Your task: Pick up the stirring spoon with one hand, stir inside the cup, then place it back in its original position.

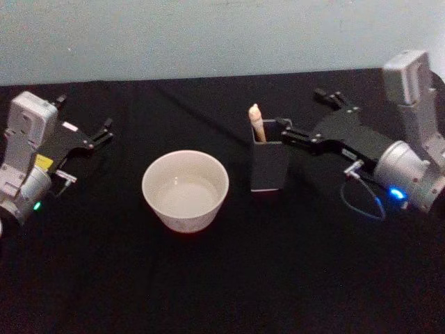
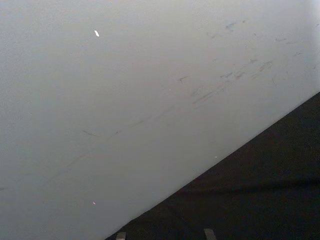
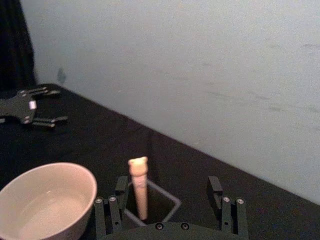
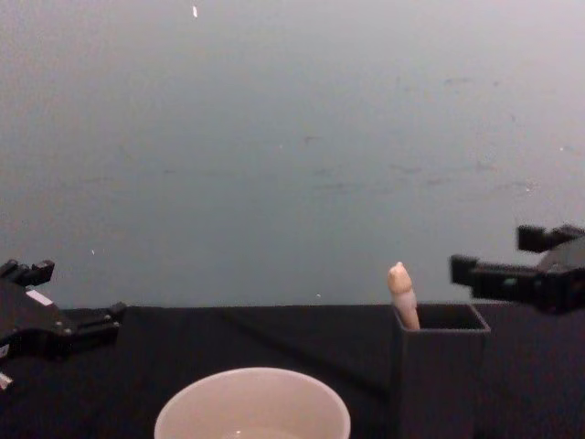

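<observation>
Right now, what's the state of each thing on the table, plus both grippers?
Spoon: standing in the holder, handle sticking out, not gripped.
Holder: upright, top open.
Cup: upright beside the holder, nothing touching it.
Right gripper: open, close to the holder's top, holding nothing.
Left gripper: open, parked far to the left, holding nothing.

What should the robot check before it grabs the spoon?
1. Right gripper open: ok, jaws spread wide.
2. Stirring spoon reachable: ok, its handle sticks up out of the holder.
3. Handle between the jaws: not ok, the gripper is beside the holder, short of the handle.
4. Cup upright and close: ok, just left of the holder.
5. Left gripper out of the way: ok, parked far left.
6. Spoon's bowl free inside the holder: cannot tell, hidden.
</observation>
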Motion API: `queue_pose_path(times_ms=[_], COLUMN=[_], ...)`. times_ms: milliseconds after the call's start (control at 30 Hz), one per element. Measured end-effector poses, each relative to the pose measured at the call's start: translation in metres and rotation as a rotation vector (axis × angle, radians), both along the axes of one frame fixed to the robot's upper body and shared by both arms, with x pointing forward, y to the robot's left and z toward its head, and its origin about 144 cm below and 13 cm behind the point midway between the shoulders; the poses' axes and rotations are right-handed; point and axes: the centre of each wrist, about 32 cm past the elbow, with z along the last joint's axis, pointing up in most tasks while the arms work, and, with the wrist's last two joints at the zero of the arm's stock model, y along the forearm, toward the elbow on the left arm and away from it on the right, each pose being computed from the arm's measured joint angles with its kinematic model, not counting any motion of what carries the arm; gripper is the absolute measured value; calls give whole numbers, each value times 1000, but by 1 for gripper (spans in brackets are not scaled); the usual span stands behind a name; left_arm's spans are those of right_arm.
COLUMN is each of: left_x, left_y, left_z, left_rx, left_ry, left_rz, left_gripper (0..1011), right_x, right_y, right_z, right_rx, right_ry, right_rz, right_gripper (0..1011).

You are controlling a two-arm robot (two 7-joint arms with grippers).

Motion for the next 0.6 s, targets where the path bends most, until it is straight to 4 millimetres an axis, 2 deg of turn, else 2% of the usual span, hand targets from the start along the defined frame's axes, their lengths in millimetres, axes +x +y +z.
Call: queue_pose_path(times_ms=[600], left_x=[0], left_y=[0], left_z=[0], left_rx=[0], left_ry=[0], left_rz=[0], left_gripper=[1001], right_x=[28], right_y=[29], right_z=[-6], right_rx=[-44], right_ry=[61], right_rz=[53], right_gripper=[1002])
